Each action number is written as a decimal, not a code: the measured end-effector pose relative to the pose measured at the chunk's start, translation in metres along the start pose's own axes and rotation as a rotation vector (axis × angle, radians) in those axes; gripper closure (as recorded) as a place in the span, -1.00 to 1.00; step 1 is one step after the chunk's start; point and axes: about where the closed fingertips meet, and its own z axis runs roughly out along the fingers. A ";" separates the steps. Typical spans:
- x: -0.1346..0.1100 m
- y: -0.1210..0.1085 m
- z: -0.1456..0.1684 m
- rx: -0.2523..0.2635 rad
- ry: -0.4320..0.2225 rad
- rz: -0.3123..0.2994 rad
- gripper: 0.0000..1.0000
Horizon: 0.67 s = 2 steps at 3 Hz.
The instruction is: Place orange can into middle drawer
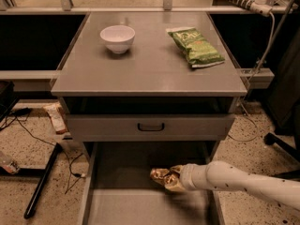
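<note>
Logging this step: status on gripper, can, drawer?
Gripper over middle drawer, jaws shut on orange can. Can not yet released. Nothing in the way.

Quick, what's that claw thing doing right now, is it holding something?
Gripper: closed on the orange can, over the open middle drawer.

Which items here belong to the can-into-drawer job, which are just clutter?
Job: small shiny golden-orange crumpled metal can; end effector gripping it, lower right; wide grey metal drawer, open beneath.
Clutter: round white bowl and green chip bag on grey cabinet top; grey drawer front with black handle.
</note>
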 end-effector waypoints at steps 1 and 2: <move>0.014 0.009 0.018 -0.085 -0.050 0.018 1.00; 0.022 0.018 0.028 -0.137 -0.073 0.025 1.00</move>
